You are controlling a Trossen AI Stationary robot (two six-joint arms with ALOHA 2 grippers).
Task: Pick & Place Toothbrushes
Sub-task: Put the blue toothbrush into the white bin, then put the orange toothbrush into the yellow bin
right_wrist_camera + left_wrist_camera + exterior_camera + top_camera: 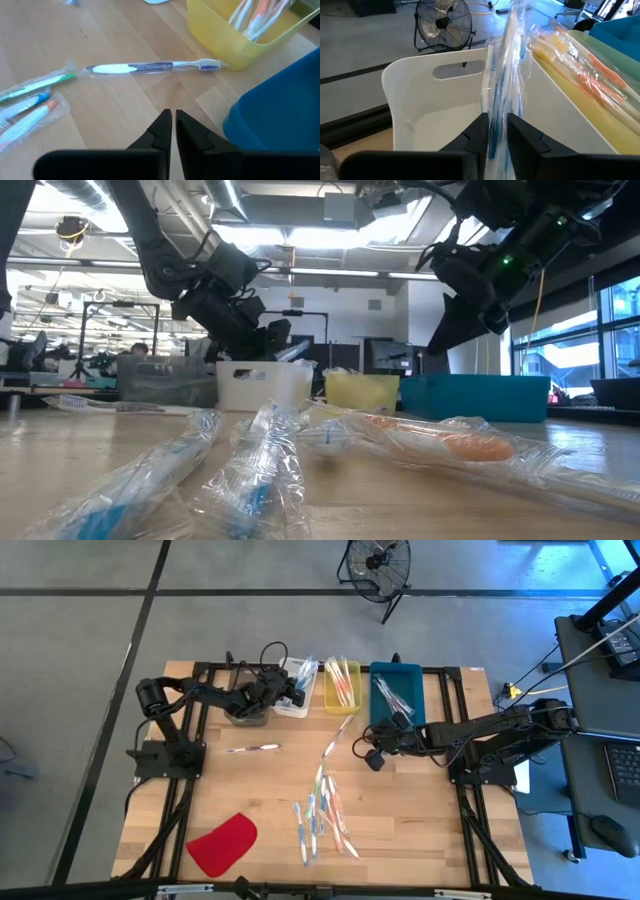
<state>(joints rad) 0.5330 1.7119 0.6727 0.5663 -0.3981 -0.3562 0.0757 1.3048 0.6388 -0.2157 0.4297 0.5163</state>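
Observation:
My left gripper (292,692) hangs over the white bin (435,105), shut on a toothbrush with blue parts in a clear wrapper (507,60). That toothbrush runs from the fingers out over the bin. More toothbrushes stand in the yellow bin (342,686) and lie in the blue bin (397,695). Several wrapped toothbrushes (320,815) lie flat on the table's near middle. One lies alone (253,748), and another, white and purple (155,66), lies by the yellow bin. My right gripper (173,124) is shut with nothing in it, above bare wood beside the blue bin. My left gripper pinches the wrapped toothbrush between its two fingers at the end nearest the wrist (497,117). The fingers lie along the toothbrush. It is lifted clear and sticks out ahead of the fingers, above the white bin's inside.
A grey bin (247,712) stands left of the white one, under my left arm. A flat red piece (222,843) lies near the table's front left. A fan (378,565) stands on the floor beyond the far edge.

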